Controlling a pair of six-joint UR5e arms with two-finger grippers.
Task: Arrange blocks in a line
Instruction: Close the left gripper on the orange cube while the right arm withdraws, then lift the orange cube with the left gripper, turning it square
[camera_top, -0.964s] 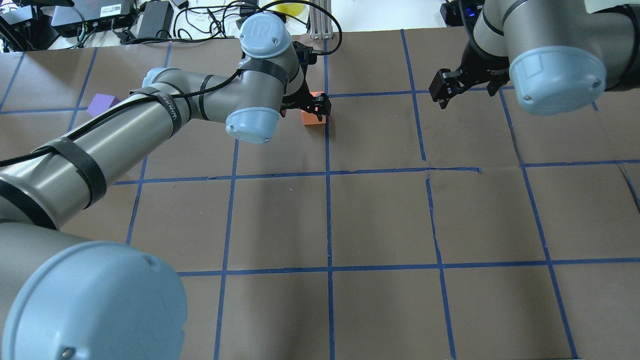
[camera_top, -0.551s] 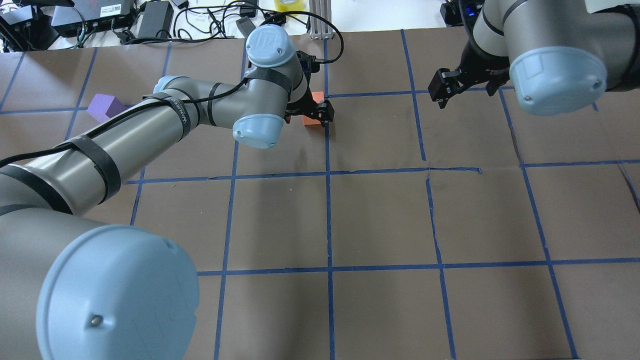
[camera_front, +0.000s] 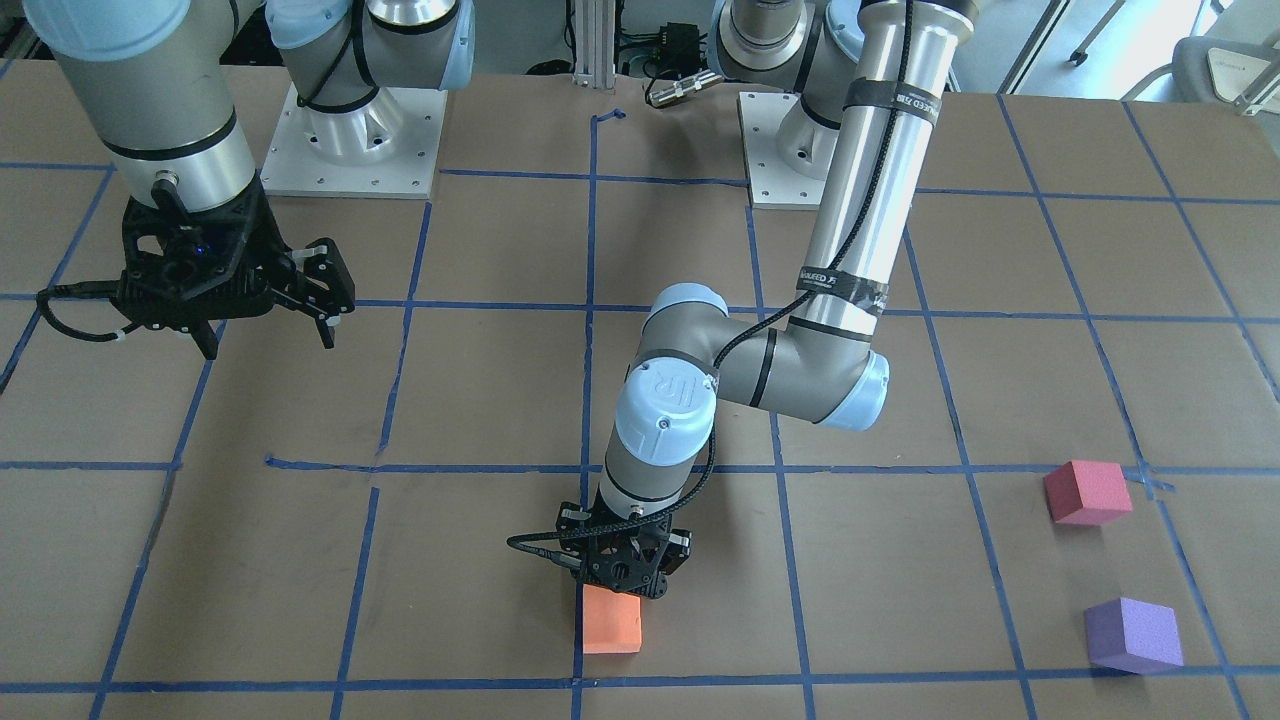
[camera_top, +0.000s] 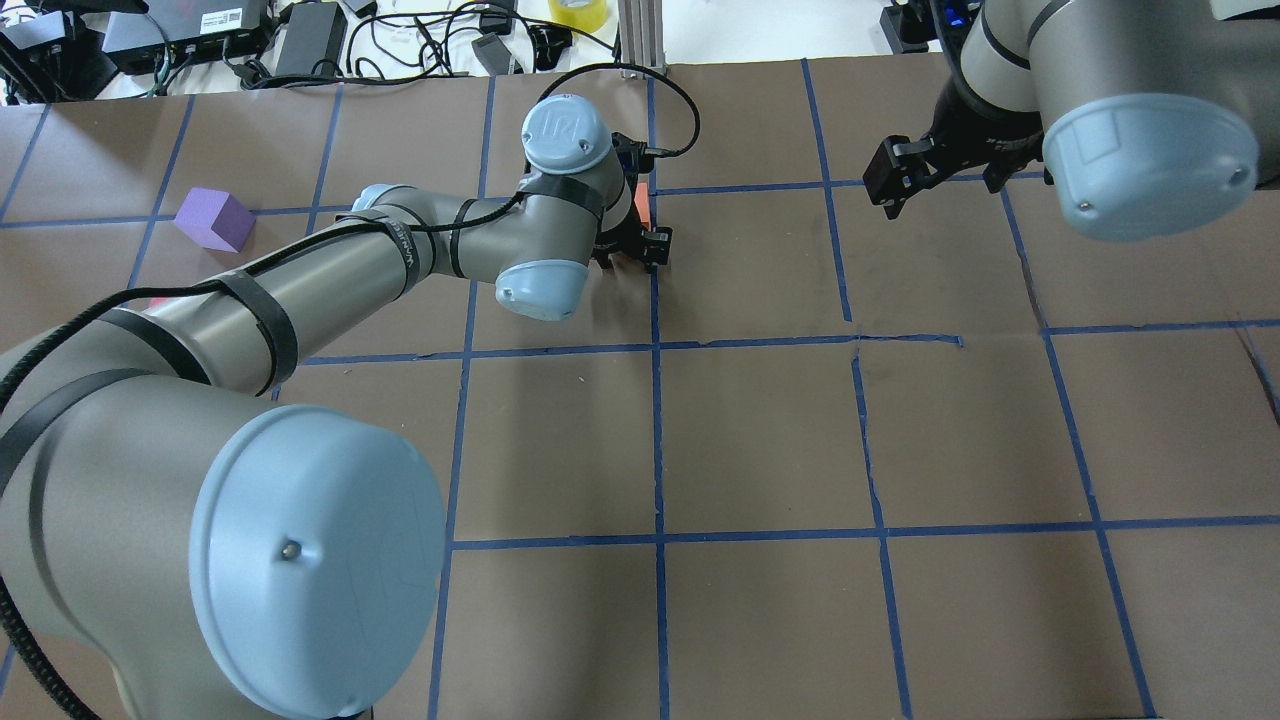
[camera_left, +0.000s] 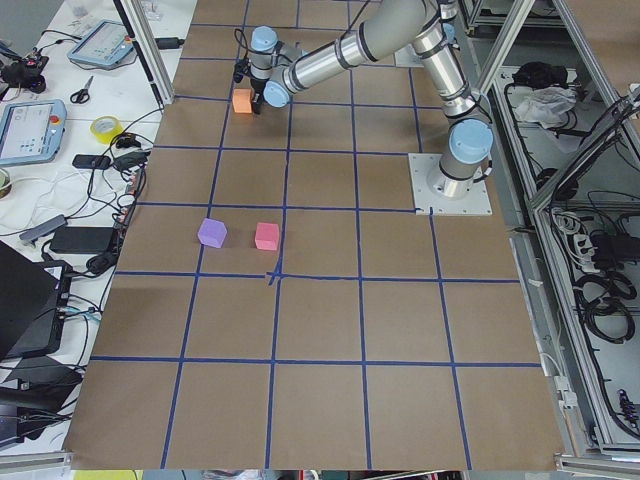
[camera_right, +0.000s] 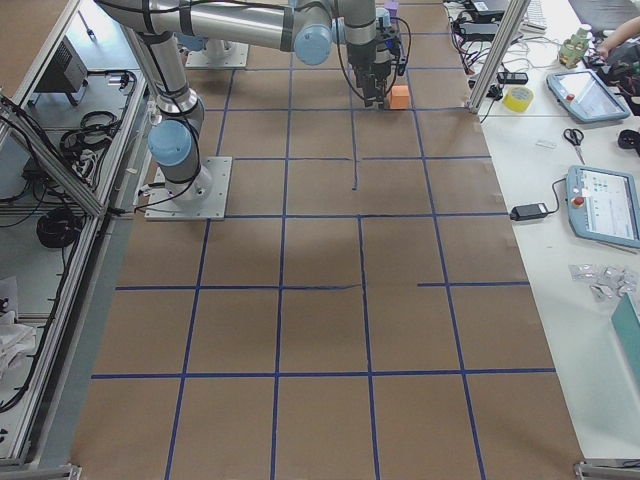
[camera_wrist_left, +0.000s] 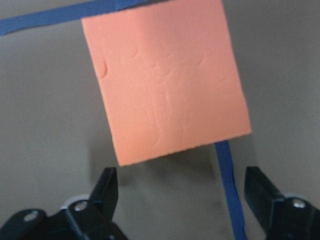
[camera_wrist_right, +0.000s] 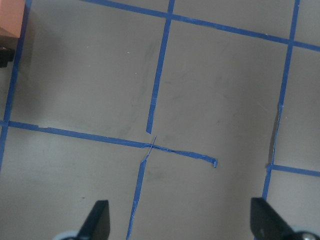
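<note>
Left jaws spread, just short of orange block (camera_wrist_left: 165, 80) edge.

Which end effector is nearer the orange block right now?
Left. The left end effector sits open right beside the orange block; the right end effector hovers far off across the table.

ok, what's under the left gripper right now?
The orange block, on brown paper beside a blue tape line. The wrist view shows it just ahead of the open left gripper, not between its jaws. Overhead, the arm covers most of it.
</note>
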